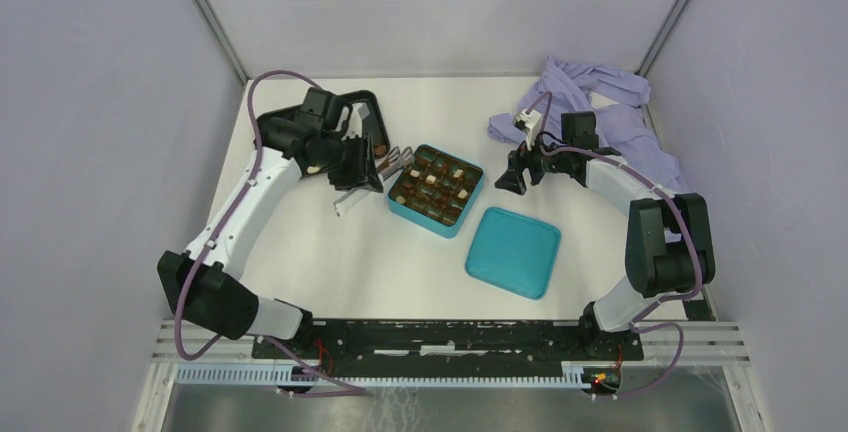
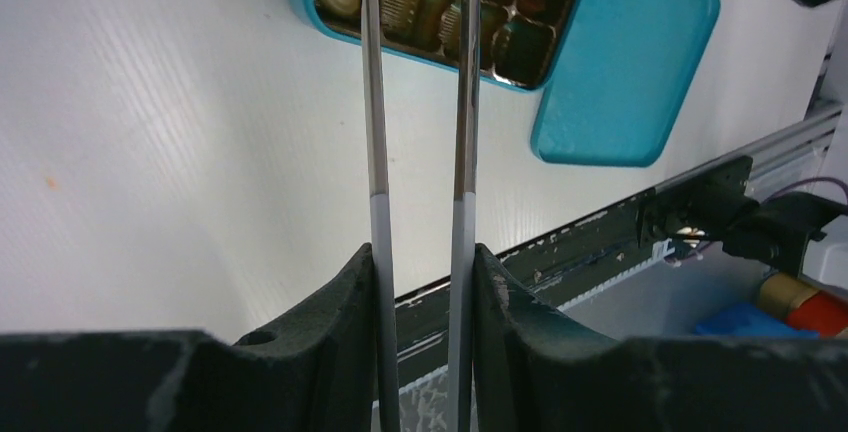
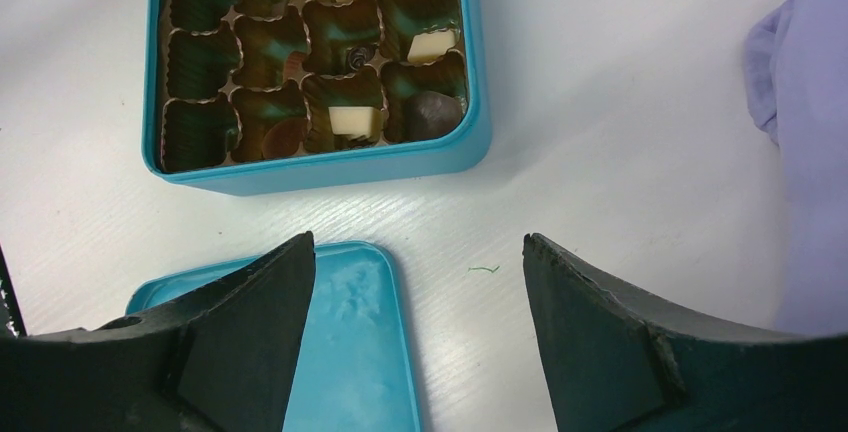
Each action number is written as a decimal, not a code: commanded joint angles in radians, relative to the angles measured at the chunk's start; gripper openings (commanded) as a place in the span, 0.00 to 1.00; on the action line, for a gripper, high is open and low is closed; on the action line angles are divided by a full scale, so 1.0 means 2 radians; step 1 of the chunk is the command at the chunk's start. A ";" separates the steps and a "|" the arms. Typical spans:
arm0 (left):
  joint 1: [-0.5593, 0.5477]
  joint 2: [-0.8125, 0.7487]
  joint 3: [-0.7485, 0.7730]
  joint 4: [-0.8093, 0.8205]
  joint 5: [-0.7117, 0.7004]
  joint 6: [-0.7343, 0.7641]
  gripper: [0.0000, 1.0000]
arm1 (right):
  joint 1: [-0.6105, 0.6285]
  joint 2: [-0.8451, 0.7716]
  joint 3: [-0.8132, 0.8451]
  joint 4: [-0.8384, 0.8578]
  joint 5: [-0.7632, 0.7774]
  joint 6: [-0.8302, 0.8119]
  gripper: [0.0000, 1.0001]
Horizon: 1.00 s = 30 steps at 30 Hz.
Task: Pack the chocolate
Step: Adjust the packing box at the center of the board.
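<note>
Several chocolate pieces (image 3: pixel 350 120) lie in cells of teal box (image 3: pixel 320 170): cream blocks, plus one dark round piece in corner cell. Judged light, small, smooth and easily marred, so pinch gently across flat sides. Left gripper (image 2: pixel 420 262) clamped on metal tongs (image 2: pixel 373 102), blades reaching to box edge; tips seen from above. Right gripper (image 3: pixel 415 252) spread wide, empty, just beside box, above lid (image 3: pixel 350 352).

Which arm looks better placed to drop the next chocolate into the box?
Left, probably. The left fingers grip the metal tongs, tips reaching toward the teal box; the right fingers stand open and empty beside it.
</note>
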State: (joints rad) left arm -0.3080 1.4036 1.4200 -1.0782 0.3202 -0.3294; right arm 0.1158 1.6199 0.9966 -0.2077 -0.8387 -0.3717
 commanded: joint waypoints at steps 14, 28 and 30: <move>-0.138 0.021 0.007 -0.041 -0.066 -0.039 0.15 | -0.001 -0.003 0.012 0.005 -0.012 -0.006 0.82; -0.145 0.035 0.045 -0.048 -0.096 -0.033 0.16 | 0.051 0.102 0.163 -0.080 0.025 -0.064 0.82; -0.144 0.035 0.050 -0.052 -0.101 -0.032 0.16 | 0.069 0.128 0.204 -0.099 0.049 -0.070 0.82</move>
State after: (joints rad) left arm -0.5915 1.4750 1.4532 -1.1763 0.1520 -0.3687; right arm 0.1844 1.7988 1.2552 -0.3241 -0.8135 -0.4477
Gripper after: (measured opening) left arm 0.403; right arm 0.818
